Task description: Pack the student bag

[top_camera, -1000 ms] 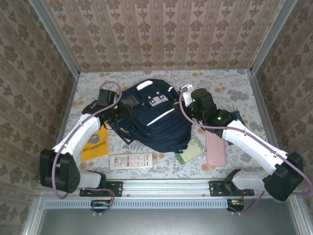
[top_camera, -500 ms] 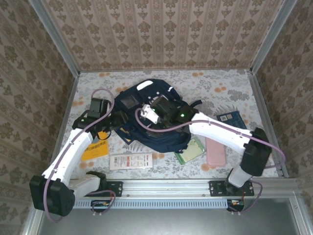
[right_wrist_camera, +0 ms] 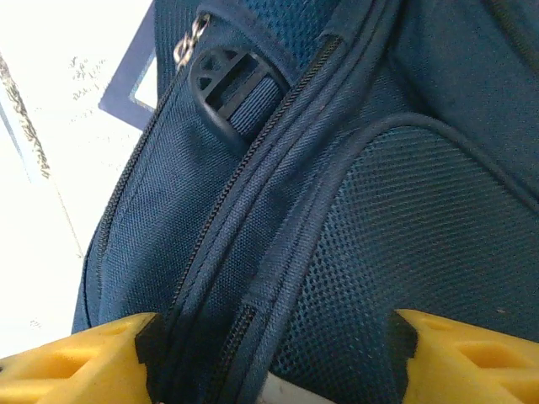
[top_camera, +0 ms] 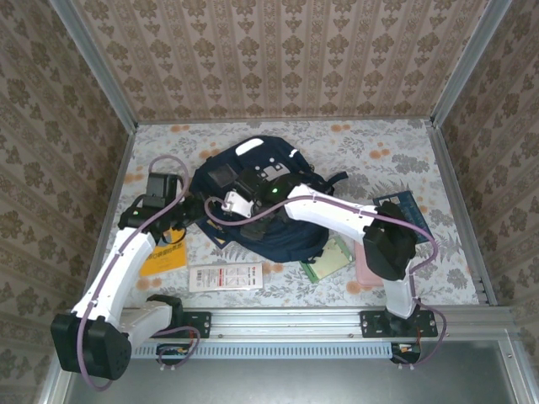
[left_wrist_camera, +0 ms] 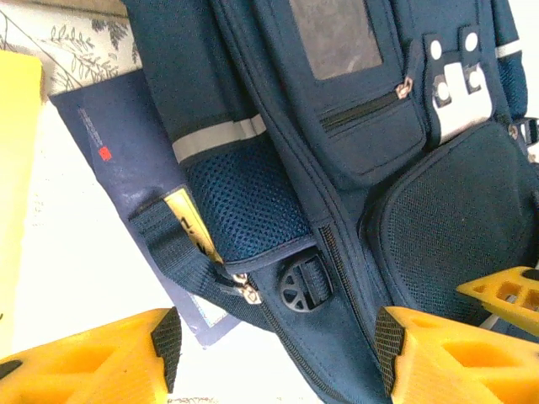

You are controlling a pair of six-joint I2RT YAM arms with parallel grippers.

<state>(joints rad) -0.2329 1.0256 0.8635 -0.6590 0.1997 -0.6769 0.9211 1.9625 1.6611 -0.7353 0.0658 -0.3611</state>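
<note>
The student bag [top_camera: 282, 236] lies flat in the middle of the table, navy with white stripes and a grey buckle patch. My left gripper [top_camera: 192, 210] is at its lower-left edge. In the left wrist view the fingers [left_wrist_camera: 278, 358] stand open around the bag's [left_wrist_camera: 354, 109] edge, near a round black buckle [left_wrist_camera: 305, 284]. My right arm reaches across the bag from the right, with its gripper [top_camera: 229, 217] at the same left part. In the right wrist view its jaws [right_wrist_camera: 269, 362] are open, wide over the zip seams and mesh pocket of the bag [right_wrist_camera: 404, 210].
A navy booklet [left_wrist_camera: 109, 135] lies partly under the bag's left edge. On the table in front are a yellow book [top_camera: 164, 257], a white leaflet [top_camera: 226, 276], a green notebook [top_camera: 328, 259] and a pink case [top_camera: 370, 261]. At the right lies a blue book [top_camera: 402, 210].
My right arm has swung left from the bag's right side, across the bag to its left part. The left arm has drawn back slightly to the left.
</note>
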